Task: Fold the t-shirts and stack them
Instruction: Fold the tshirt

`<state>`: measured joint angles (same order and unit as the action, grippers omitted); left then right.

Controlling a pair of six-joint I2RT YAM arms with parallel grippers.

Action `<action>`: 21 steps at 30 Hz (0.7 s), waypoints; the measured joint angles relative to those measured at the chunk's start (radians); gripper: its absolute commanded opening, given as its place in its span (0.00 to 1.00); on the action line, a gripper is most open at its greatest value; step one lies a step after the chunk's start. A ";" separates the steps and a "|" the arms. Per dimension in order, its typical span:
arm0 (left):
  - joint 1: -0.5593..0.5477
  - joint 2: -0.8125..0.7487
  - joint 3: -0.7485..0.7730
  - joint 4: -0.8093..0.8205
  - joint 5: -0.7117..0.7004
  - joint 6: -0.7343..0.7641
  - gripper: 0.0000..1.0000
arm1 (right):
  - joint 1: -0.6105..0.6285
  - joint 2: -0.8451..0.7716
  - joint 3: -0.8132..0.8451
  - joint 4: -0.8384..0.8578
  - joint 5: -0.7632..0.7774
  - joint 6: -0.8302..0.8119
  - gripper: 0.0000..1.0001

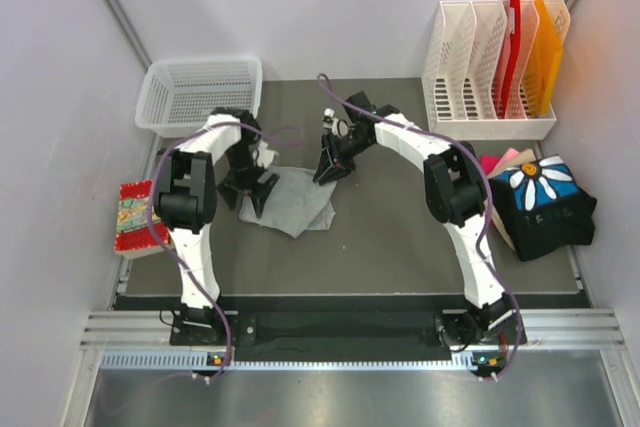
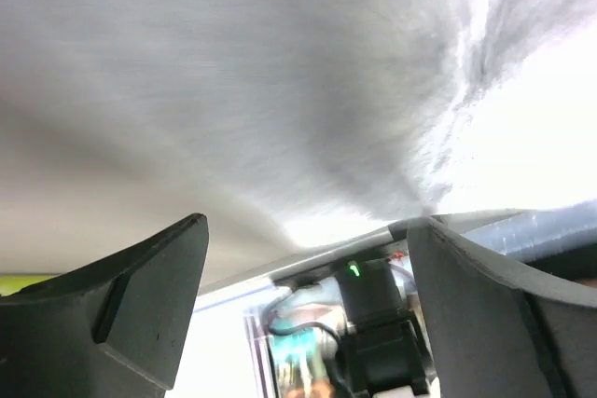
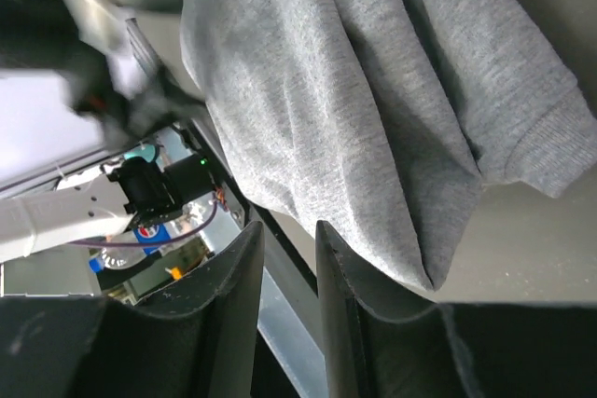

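Dark fingers (image 2: 140,295) of the left gripper (image 2: 310,226) crowd the foot of the left wrist view. They are spread wide with nothing between them; through the gap an arm base (image 2: 373,295) with a green light shows. Beyond the tips, pale cloth fills the frame, close and blurred: the grey t-shirt (image 1: 298,199). From above, that shirt lies crumpled and partly doubled over near the middle of the table (image 1: 400,257), between the two arms. Left gripper hangs at the shirt's left edge, tips pointing down at the cloth; contact cannot be told. Right gripper (image 1: 331,162) sits at the shirt's far right corner. Its wrist view shows the two fingers drawn nearly together, a slim gap left between them. Folds and a ribbed cuff (image 3: 550,146) run just past the tips, but whether any cloth is caught there cannot be told. Judgement: the arms are posted at opposite edges so the shirt can be pulled flat or a fold carried across, and the wide left jaws read as set for a grab at that edge. Fold not yet tidy; nothing stacked in the work area. Heap of other t-shirts (image 1: 540,205), black with a daisy print over pink, lies at the right table edge, well apart from both grippers. White basket (image 1: 200,95) stands at the far left, file rack (image 1: 490,77) at the far right.
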<state>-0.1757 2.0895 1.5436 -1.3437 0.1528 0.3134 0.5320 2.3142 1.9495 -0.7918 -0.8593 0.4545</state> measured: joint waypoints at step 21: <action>-0.130 -0.114 0.200 0.036 0.055 0.071 0.90 | -0.014 0.167 0.011 -0.004 -0.055 -0.015 0.28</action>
<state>-0.3061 1.9759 1.7439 -1.3079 0.2081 0.3840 0.5179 2.4813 1.9606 -0.7959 -0.9138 0.4397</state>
